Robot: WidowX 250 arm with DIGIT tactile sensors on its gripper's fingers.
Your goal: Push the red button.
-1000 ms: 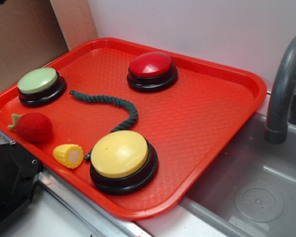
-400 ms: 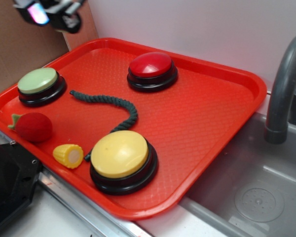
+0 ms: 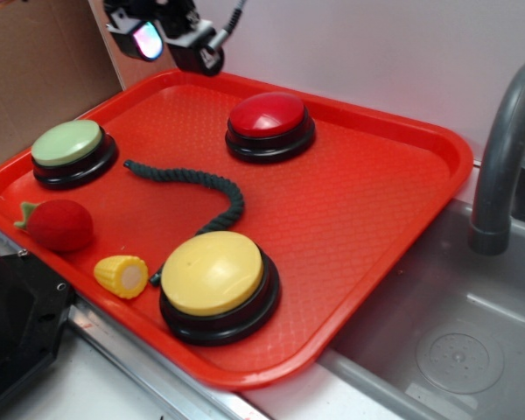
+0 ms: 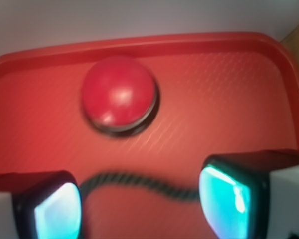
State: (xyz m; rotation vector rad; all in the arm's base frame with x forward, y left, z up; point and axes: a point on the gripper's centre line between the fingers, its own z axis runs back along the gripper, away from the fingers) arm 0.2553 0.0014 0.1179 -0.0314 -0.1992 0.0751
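Gripper hangs in the air above the tray's far left corner in the exterior view, fingers spread wide with nothing between them; wrist view confirms it, two black pads with teal-lit faces at the bottom left and bottom right, well apart, blurred. Red button sits on its black base toward the back of the red tray, right of the gripper and apart from it, untouched. Wrist view shows the same button ahead, upper left of centre, with the tray's back rim beyond. Green button at the tray's left edge, yellow button near the front edge. Dark green rope curves across the middle of the tray from near the green button down to the yellow one. Fuzzy red strawberry and toy corn piece lie along the front left. Grey sink and faucet to the tray's right.
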